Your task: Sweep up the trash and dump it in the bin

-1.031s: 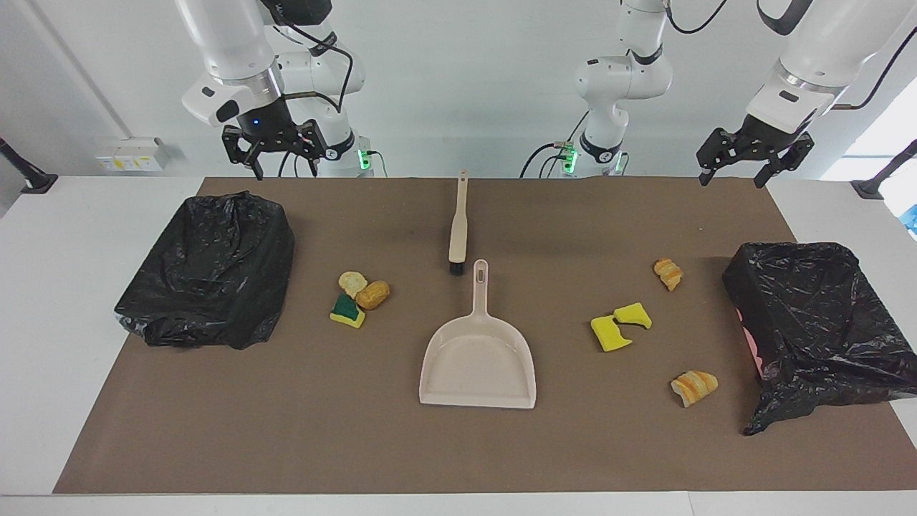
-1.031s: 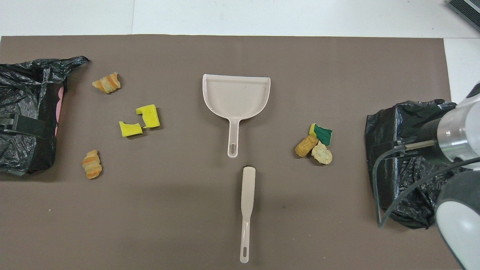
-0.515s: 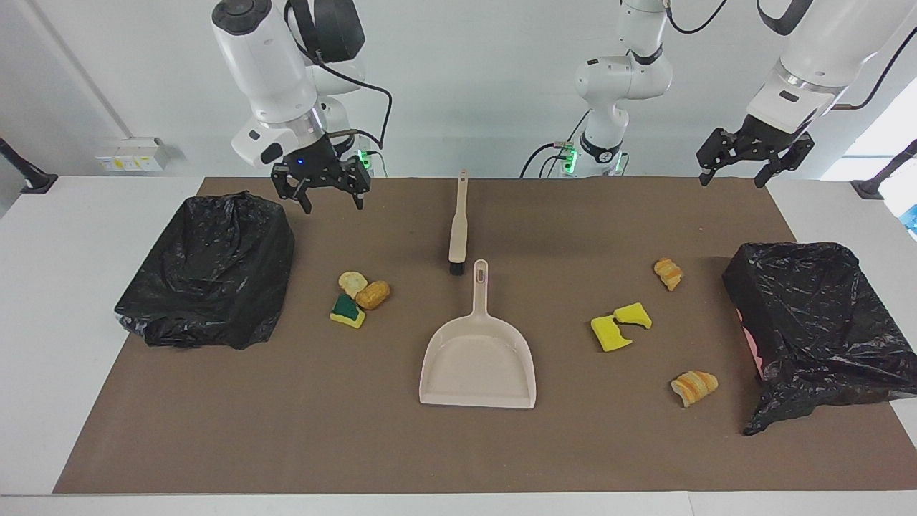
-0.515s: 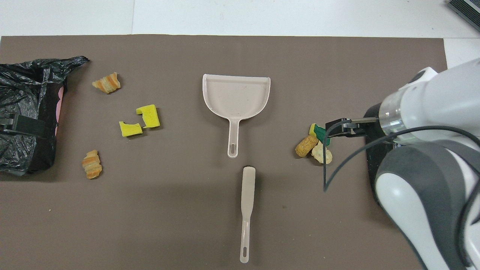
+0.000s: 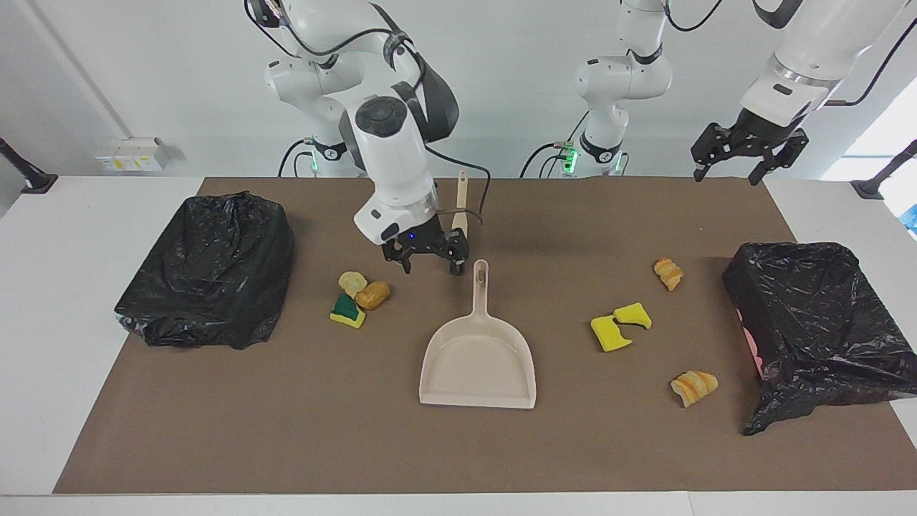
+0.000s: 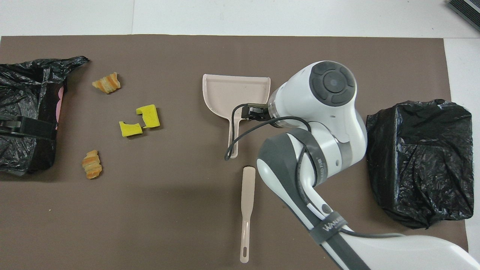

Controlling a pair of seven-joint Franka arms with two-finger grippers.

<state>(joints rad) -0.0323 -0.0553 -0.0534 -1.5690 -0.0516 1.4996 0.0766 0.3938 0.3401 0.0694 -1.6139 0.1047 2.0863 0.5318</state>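
Here we see the brush [image 5: 459, 215] lying on the brown mat [image 5: 286, 430], close to the robots at the middle of the table, its bristle end pointing toward the dustpan [image 5: 478, 362]. Our right gripper [image 5: 427, 261] hangs well above the mat just beside the bristle end of the brush and the tip of the dustpan's handle, its fingers spread open and holding nothing. Our left gripper [image 5: 725, 169] waits up in the air over the edge of the mat at the left arm's end of the table, fingers also apart and empty.

Farther out, the trash lies in two groups on either side of the dustpan. Toward the right arm's end, two bread lumps [image 5: 364, 288] touch each other, with the green-topped sponge piece [image 5: 347, 311] just beside them, farther from the robots. Toward the left arm's end we find a bread piece [image 5: 668, 273], then two yellow sponge chunks [image 5: 620, 326] close together, and farthest a second striped bread piece [image 5: 693, 387].

A bin lined with a black bag stands at each end of the mat: one [image 5: 208, 269] at the right arm's end, the other [image 5: 813, 322] at the left arm's end.
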